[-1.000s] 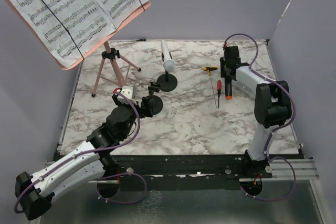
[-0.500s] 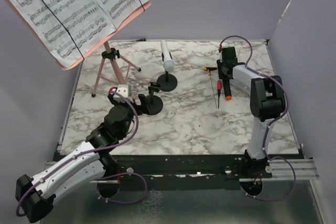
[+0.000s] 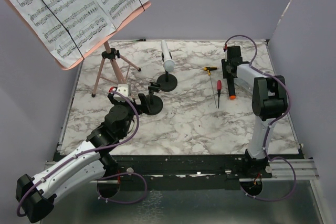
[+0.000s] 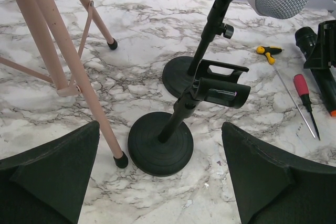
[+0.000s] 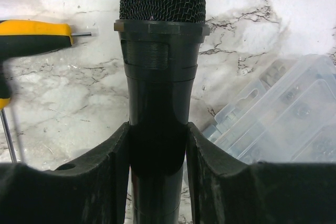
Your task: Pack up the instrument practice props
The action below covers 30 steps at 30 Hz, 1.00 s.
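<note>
Though clamped squarely, judged slippery all the same: black hand microphone with wire-mesh head, smooth hard barrel, stiff throughout, probably dense for its size. Placed toward the far right of the white-veined marble tabletop, just beside the red-handled screwdriver and the yellow-handled tool, with the clear plastic compartment box on its other side and the orange tail end pointing back toward the arm bases. Pinched on the plain barrel below the threaded collar by the right gripper, dark pads pressed flat against both sides, nothing else between them. Lifted or resting on the marble: impossible to tell.

Best held exactly there, on the barrel, never on the mesh, likely to dent under a squeeze. Worth carrying level, given the risk of a slick tube sliding through the pads when tipped head-down.

Left gripper spread wide and holding nothing, poised just short of the empty black round-based holder. Probably bottom-heavy and rigid; better taken by the thin stem than by the broad disc or the hinged clip.

Behind it, second black round-based holder carrying the white microphone. Far left, pink tripod music rest with white sheet-music pages under black bands: light, floppy paper, top-heavy frame.
</note>
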{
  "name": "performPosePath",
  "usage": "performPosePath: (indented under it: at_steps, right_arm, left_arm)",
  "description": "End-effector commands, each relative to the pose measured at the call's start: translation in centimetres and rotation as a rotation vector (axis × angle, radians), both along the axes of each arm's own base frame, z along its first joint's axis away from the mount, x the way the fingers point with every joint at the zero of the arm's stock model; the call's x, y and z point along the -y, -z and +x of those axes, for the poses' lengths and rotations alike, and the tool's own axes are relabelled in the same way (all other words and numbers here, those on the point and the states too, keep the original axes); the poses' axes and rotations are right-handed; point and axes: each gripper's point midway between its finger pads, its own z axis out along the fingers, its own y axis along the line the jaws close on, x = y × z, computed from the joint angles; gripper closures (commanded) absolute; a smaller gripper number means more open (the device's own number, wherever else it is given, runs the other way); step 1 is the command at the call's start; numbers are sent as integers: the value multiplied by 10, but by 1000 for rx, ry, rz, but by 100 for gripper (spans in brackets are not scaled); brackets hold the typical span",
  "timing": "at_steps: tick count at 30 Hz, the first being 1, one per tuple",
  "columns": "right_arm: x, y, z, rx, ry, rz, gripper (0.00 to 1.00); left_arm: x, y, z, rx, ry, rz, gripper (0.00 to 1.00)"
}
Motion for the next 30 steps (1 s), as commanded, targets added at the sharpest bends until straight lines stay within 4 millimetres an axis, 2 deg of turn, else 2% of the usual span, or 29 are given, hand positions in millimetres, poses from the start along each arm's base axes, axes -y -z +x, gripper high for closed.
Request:
performPosePath:
  at_steps: [1,2,6,10,15,17,18,23,30]
  right_arm:
    - [-5,-7,6,5,-16,45,50]
    - [-6,-9,7,11,-17,56,44]
    - [-10,-21,8,32,-24,76,32]
    - [-15,-41,6,66,-33,107,28]
    - [-32,-76,-5,125,-90,192,22]
    - [-38,-87,-13,138,-116,221,13]
    - [-45,-93,-18,140,-143,250,10]
    - [-79,-125,-48,188,-274,343,9]
    - [-157,-171,-106,326,-556,424,9]
  left_arm:
    - [-2,1,1,8,-8,-2,1]
    - [-2,0,1,9,-8,-2,1]
    - [-4,-1,1,14,-13,-6,1]
    - [-4,-2,1,17,-14,-9,1]
    - [-7,-4,1,25,-25,-11,1]
    - [-8,-4,1,25,-28,-9,1]
    - [-8,-4,1,24,-29,-6,1]
    - [-10,-3,1,23,-40,-2,1]
    - [-14,0,2,21,-61,17,1]
